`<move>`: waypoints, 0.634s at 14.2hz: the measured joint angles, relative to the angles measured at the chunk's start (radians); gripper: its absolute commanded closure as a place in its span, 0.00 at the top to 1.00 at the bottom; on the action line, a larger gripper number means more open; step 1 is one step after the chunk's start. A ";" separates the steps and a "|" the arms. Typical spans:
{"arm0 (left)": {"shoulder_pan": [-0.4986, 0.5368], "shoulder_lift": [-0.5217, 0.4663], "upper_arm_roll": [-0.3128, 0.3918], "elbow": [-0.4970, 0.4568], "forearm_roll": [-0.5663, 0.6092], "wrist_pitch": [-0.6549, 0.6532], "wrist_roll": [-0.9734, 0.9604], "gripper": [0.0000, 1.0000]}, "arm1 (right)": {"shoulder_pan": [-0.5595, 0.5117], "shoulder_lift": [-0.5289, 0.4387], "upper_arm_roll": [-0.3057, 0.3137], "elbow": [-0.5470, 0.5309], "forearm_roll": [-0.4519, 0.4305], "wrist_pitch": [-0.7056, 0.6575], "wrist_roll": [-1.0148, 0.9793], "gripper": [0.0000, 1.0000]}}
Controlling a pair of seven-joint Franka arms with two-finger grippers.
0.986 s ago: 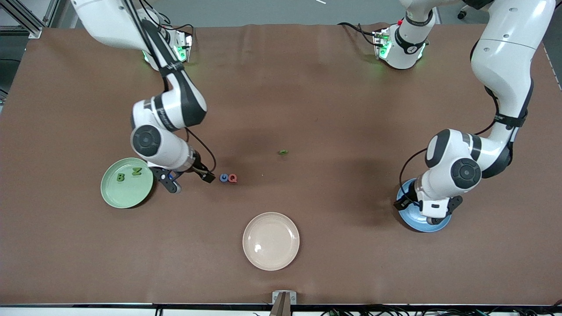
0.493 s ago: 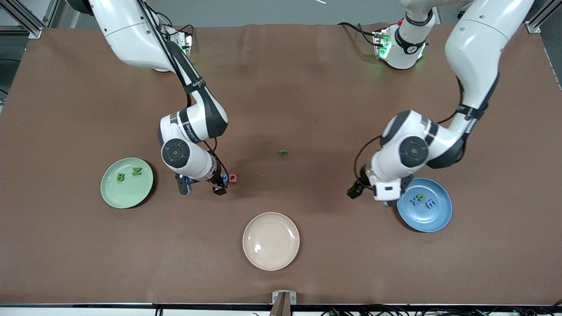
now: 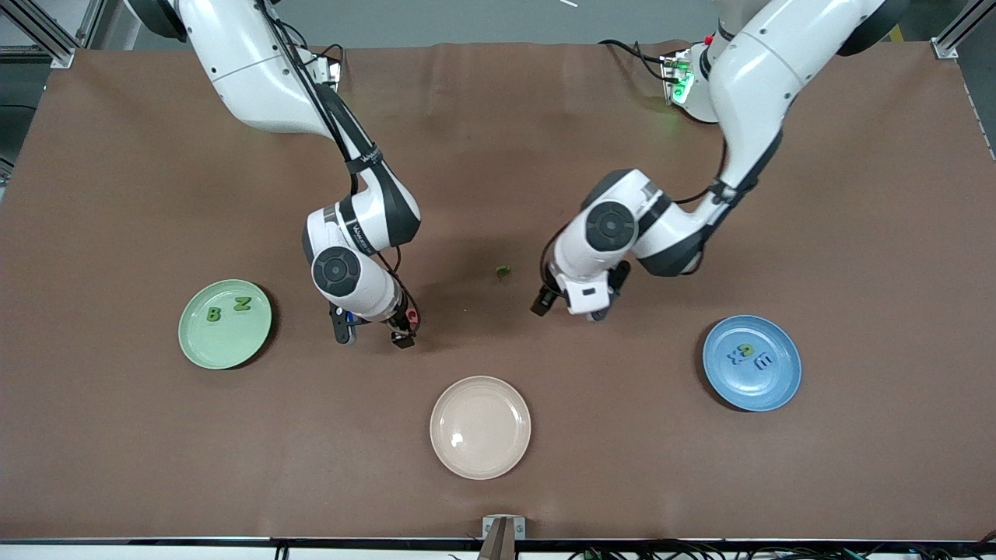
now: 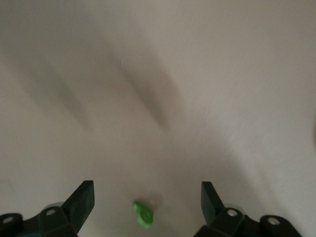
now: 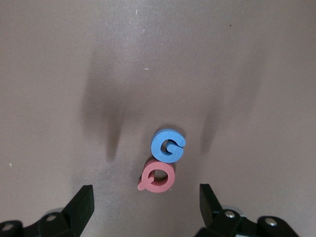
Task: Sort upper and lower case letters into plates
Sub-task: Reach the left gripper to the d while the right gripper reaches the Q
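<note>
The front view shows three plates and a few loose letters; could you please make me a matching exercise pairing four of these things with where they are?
Things:
1. green B and Z
2. blue G
3. small green letter
4. cream-beige plate

Places:
A. on the table below the open left tool
B. nearest the front camera, nothing in it
C. in the mint green plate
D. touching the red Q, below the open right tool

Pairs: 1-C, 2-D, 3-A, 4-B
</note>
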 measured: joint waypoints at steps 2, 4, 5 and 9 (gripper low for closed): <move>-0.044 0.019 0.007 0.001 0.000 0.015 -0.081 0.80 | 0.003 0.016 0.000 0.000 0.000 0.018 0.011 0.88; -0.072 0.035 0.010 0.001 0.000 0.032 -0.150 0.75 | 0.007 0.032 0.000 0.000 0.000 0.032 0.021 0.88; -0.088 0.043 0.018 0.001 0.000 0.044 -0.184 0.73 | 0.010 0.037 0.000 0.001 0.000 0.034 0.024 0.88; -0.228 0.072 0.137 0.001 0.000 0.129 -0.288 0.69 | 0.013 0.045 0.000 0.001 0.000 0.033 0.029 0.85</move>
